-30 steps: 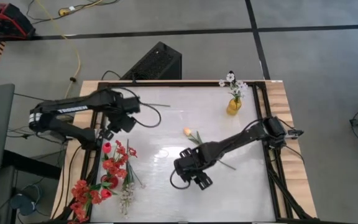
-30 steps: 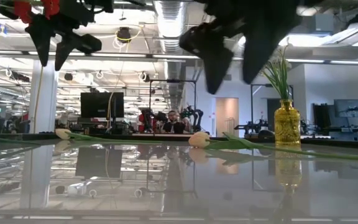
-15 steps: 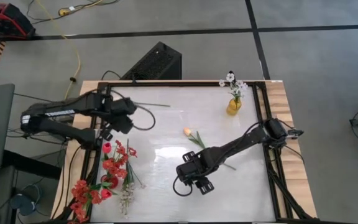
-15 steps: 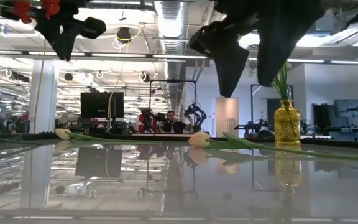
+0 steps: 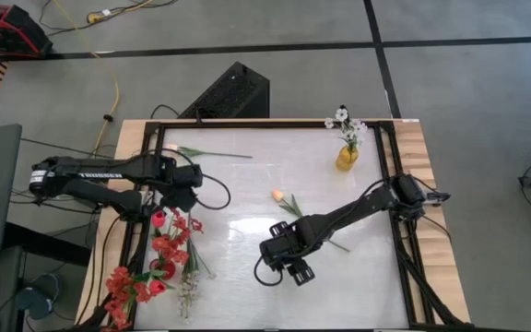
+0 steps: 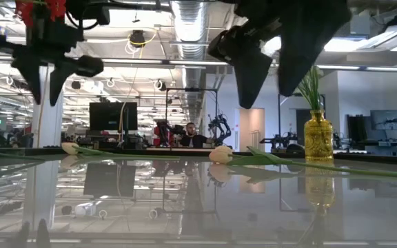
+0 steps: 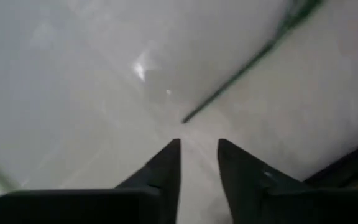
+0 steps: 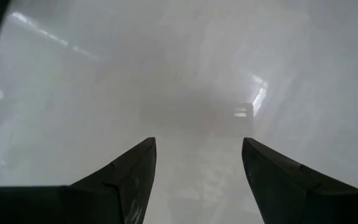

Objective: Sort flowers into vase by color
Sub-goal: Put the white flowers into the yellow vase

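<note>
On table (image 5: 247, 277), two peach tulips (image 5: 277, 195), two vases (image 5: 346, 158)

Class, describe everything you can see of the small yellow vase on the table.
The yellow vase looks like amber-tinted glass, with a round belly and a narrow neck. It stands upright near the table's far right corner, holding thin green stems topped with tiny white blossoms. Neither gripper touches it; a peach tulip lies apart from it on the glossy white tabletop.
</note>
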Motion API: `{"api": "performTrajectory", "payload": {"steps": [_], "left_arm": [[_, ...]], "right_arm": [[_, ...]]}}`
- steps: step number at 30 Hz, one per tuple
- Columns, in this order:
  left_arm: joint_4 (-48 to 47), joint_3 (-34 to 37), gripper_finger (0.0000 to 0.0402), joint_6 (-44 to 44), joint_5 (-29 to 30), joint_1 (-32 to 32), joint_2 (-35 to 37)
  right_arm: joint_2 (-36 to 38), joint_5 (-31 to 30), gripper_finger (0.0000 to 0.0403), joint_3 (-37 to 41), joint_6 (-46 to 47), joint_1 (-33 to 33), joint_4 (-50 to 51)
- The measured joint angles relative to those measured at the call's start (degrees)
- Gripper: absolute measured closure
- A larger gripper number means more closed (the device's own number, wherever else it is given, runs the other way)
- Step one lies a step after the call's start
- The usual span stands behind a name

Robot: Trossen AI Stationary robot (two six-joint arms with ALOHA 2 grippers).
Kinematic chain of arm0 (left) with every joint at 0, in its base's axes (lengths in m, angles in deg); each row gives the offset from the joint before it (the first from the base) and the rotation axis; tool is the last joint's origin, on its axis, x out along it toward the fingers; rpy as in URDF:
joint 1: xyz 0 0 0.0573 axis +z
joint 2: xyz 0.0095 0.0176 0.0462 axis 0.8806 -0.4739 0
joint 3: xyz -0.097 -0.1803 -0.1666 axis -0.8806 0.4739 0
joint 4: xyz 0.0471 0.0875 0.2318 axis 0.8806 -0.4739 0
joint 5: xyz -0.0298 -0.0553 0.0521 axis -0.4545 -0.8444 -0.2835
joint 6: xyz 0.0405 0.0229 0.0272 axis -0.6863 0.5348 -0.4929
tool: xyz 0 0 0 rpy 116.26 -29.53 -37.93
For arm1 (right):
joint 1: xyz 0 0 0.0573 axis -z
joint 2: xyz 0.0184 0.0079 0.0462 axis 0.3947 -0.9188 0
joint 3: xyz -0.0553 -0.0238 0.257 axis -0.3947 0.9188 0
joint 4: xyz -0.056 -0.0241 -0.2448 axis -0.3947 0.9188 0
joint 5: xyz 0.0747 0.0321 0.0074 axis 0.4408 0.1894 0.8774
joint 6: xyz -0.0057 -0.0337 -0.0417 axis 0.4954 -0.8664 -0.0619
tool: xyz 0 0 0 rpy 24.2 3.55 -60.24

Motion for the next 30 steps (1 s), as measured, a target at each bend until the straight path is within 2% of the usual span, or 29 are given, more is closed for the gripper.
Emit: {"api": "performTrajectory", "payload": {"steps": [5, 9, 20, 25, 27, 30], "left_arm": [[0.0, 2.8, 0.0238, -5.8, 0.5, -2.3, -2.6], [3.6, 4.9, 0.0212, -7.4, 0.9, -4.5, -4.9], [13.0, 9.2, 0.0209, -7.8, 0.9, -14.4, -10.8], [17.8, 11.3, 0.021, -8.7, 2.1, -16.9, -12.9], [17.7, 11.3, 0.0217, -9.4, 2.3, -17.2, -13.8], [17.6, 11.3, 0.0248, -9.9, 1.5, -17.2, -14.7]], "right_arm": [[0.0, 0.0, 0.0138, 0.0, -0.2, 1.3, -0.1], [0.0, 0.0, 0.0138, 0.0, -0.2, 1.7, -0.1], [0.0, 0.0, 0.0138, 0.0, -0.5, 1.6, 0.0], [0.0, 0.0, 0.0138, 0.0, -0.9, 1.6, 0.0], [0.0, 0.1, 0.0138, 0.0, -0.9, 1.6, 0.1], [0.0, 0.1, 0.0138, 0.0, -0.8, 1.6, 0.1]]}}
